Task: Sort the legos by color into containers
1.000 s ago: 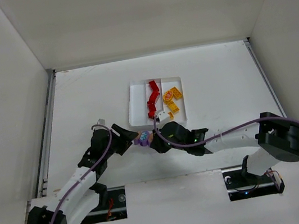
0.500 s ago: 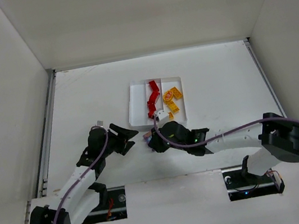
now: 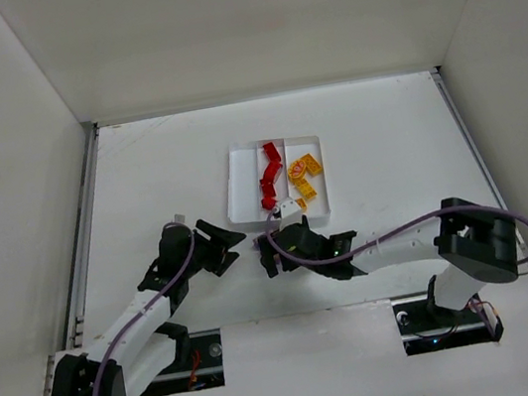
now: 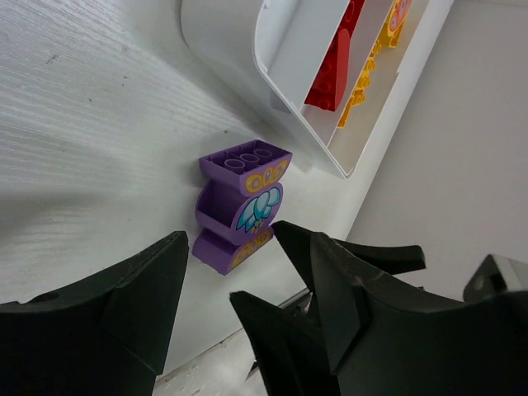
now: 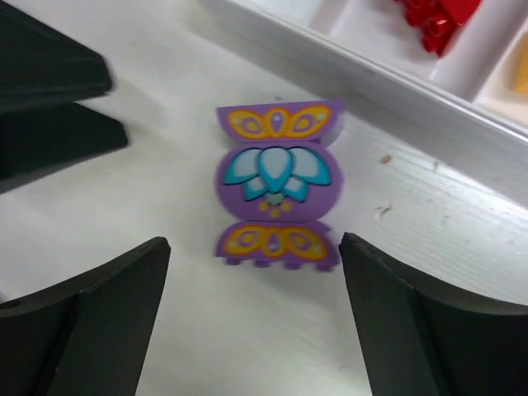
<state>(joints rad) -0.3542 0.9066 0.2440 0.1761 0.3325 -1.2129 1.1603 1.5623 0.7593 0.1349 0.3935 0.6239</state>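
A purple lego (image 5: pixel 278 183) with a printed flower face lies flat on the table just before the tray, between the fingertips of my open right gripper (image 5: pixel 252 247), apart from both. The same purple lego (image 4: pixel 241 205) shows ahead of my open left gripper (image 4: pixel 247 256), untouched. From above, the left gripper (image 3: pixel 231 243) and right gripper (image 3: pixel 265 253) face each other and largely hide the brick. The white tray (image 3: pixel 233 193) holds red legos (image 3: pixel 269 177) in its middle container and yellow-orange legos (image 3: pixel 303 178) in its right one.
The tray's near wall (image 5: pixel 371 74) stands right behind the purple brick. The right gripper's black fingers (image 4: pixel 355 252) cross the left wrist view close to the brick. White walls enclose the table on three sides.
My right gripper has opened and let go of the purple lego, which now lies on the table. The left gripper stayed open and drew back slightly.
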